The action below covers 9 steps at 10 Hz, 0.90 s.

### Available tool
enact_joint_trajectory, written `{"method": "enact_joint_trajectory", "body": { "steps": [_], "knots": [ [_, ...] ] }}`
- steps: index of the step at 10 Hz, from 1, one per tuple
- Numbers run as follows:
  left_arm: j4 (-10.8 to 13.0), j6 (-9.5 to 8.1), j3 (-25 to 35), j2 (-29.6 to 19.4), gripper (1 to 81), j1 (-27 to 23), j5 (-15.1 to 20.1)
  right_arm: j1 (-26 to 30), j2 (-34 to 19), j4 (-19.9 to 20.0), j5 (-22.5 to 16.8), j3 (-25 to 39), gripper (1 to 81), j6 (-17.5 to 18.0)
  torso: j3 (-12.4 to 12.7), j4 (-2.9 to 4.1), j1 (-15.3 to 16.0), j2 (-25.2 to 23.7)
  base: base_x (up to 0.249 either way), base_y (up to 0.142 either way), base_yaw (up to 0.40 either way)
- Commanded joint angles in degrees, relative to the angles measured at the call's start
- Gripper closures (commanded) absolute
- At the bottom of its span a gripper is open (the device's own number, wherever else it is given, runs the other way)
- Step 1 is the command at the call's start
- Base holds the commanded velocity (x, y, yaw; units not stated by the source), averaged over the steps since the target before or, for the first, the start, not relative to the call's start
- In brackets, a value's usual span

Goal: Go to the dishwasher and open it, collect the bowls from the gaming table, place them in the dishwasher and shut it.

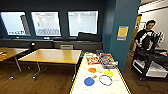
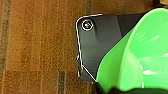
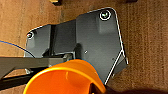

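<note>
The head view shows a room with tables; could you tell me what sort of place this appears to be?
Probably an office break or games room: a white game table with printed coloured circles, plain wooden tables, and a row of windows in a dark teal wall.

The large lime-green bowl [image 2: 140,55] looms close to the left wrist camera — translucent, its curved rim sweeping across the robot's dark plate. Below lies brown wood-plank floor [image 2: 37,45] marked with darker seams. The pincer's fingers cannot be made out.
</note>
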Motion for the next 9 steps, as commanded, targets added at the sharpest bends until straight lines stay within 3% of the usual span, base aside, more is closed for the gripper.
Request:
{"method": "enact_joint_trajectory", "body": {
  "steps": [1, 5, 9],
  "knots": [
    [3.09, 1.94, 6.92, -3.79, 81.1, -2.35, 0.78, 1.68, -1.91, -1.6, -2.34, 1.18, 81.1, -0.09, -0.02, 0.0, 0.0, 0.0, 0.0, 0.0, 0.0],
    [3.0, 1.85, 8.5, -4.94, 81.1, -2.0, 0.78, 1.59, -6.47, -2.04, -2.07, 7.33, 81.1, 0.0, 0.0, 0.0, 0.0, 0.0, 0.0, 0.0, 0.0],
    [2.48, 1.85, 8.85, -4.94, 81.1, -2.17, 0.78, 1.24, -5.34, -2.48, -2.07, 5.41, 81.1, -0.09, 0.0, 0.0, -0.02, 0.0, 0.0, 0.0, 0.0]
  ]
}}
